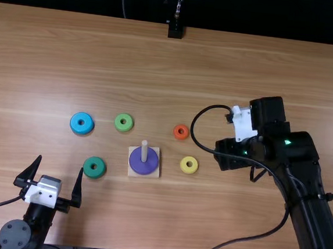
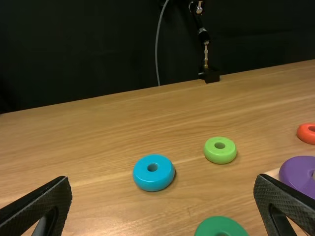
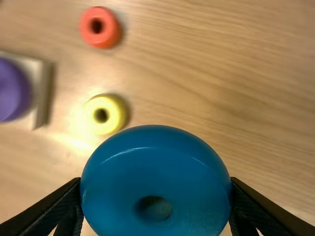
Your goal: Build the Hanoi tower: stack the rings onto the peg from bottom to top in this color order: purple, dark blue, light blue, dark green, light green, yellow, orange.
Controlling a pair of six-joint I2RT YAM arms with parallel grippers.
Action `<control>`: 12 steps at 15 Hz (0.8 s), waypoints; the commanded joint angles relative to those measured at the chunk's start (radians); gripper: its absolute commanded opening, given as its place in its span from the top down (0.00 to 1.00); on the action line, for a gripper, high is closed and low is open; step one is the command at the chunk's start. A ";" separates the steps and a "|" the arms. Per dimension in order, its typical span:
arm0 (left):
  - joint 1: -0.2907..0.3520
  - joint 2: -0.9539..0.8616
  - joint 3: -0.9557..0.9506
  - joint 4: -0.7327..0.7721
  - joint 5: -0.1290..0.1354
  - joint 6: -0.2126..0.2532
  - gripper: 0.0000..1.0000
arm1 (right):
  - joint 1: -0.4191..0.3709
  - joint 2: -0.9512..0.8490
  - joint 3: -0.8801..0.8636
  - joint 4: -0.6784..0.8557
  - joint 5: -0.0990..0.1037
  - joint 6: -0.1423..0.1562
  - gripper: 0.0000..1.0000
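Right gripper [image 3: 156, 181] clamped on the dark blue ring [image 3: 153, 169], and here's the line that matters: in the top view, far edge as twelve, the upright peg [image 1: 144, 152] stands at about nine o'clock from it, purple ring [image 1: 142, 164] seated. A sideways carry looks next. Left gripper [image 1: 61, 163], fingers apart, sits at the peg's eight.

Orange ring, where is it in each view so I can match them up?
Top view: orange ring, right of the peg, beyond the yellow ring.
Left wrist view: cut by the picture's edge, near the purple ring.
Right wrist view: past the yellow ring from the held dark blue ring.
Shared landmark: the purple ring.
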State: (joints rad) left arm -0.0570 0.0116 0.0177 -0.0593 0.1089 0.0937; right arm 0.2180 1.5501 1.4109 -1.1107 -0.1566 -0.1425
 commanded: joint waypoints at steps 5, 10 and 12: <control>0.000 -0.012 -0.018 -0.011 0.018 0.008 0.00 | 0.141 0.084 0.298 -0.210 -0.007 -0.150 1.00; 0.000 -0.012 -0.018 -0.011 0.018 0.008 0.00 | 0.251 0.200 0.453 -0.260 -0.007 -0.174 1.00; 0.000 -0.012 -0.018 -0.011 0.018 0.008 0.00 | 0.285 0.248 0.508 -0.258 -0.011 -0.170 1.00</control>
State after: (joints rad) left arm -0.0574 0.0120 0.0177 -0.0589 0.1093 0.0929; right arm 0.4911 1.7840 1.8824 -1.3682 -0.1570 -0.3023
